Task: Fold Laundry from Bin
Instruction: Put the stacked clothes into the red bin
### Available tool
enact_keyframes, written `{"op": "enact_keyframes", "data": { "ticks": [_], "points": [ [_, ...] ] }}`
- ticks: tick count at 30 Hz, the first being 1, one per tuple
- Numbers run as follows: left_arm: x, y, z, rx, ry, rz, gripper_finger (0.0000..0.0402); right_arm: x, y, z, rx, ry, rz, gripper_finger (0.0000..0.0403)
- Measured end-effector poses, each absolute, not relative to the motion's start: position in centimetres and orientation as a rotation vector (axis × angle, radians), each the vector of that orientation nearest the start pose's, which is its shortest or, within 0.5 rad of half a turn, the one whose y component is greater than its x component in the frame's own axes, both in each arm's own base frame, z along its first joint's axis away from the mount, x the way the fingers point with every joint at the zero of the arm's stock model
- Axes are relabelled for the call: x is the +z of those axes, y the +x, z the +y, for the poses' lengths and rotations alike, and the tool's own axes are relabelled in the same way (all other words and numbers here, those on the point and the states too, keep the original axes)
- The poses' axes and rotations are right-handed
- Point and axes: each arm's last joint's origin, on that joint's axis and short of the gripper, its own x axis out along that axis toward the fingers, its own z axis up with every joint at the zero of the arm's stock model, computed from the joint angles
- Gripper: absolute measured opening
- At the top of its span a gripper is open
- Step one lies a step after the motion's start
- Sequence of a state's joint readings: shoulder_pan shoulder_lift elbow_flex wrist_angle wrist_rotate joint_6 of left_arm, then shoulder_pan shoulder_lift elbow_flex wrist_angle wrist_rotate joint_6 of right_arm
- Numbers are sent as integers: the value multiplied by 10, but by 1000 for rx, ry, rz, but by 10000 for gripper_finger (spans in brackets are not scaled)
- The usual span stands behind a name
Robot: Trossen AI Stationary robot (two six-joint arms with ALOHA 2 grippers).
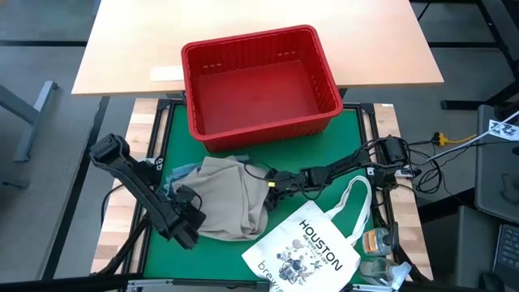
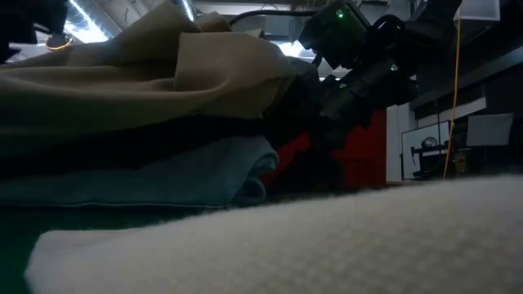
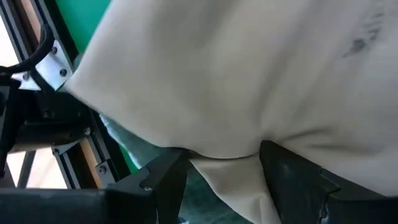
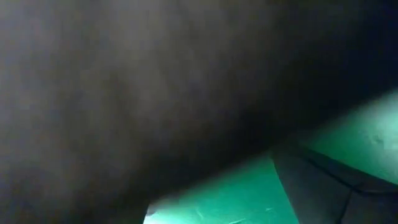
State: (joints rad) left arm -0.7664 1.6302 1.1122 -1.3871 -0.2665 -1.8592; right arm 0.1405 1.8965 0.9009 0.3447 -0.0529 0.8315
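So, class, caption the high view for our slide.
Empty red bin behind piled laundry on the green mat, both tools at the pile.

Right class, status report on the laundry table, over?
Left hand open around the tan garment. Right hand at the pile's right edge. Red bin empty. White bag beside the pile.

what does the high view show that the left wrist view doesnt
Only the high view shows the red bin, empty, the white HOUSTON tote bag and the right pincer at the pile's edge. Only the left wrist view shows the left pincer open, with khaki cloth between its fingers. Both show the khaki garment on the green mat.
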Motion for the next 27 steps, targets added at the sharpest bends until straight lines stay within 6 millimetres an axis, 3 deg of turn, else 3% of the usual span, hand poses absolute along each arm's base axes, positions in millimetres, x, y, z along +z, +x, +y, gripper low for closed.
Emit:
{"op": "enact_keyframes", "data": {
  "ticks": [10, 27],
  "points": [
    [178, 210, -162, 1054, -364, 1287, 199, 107, 365, 66, -92, 809, 670, 308],
    [176, 221, -153, 1009, -346, 1308, 199, 109, 375, 69, -59, 839, 623, 293]
  ]
}}
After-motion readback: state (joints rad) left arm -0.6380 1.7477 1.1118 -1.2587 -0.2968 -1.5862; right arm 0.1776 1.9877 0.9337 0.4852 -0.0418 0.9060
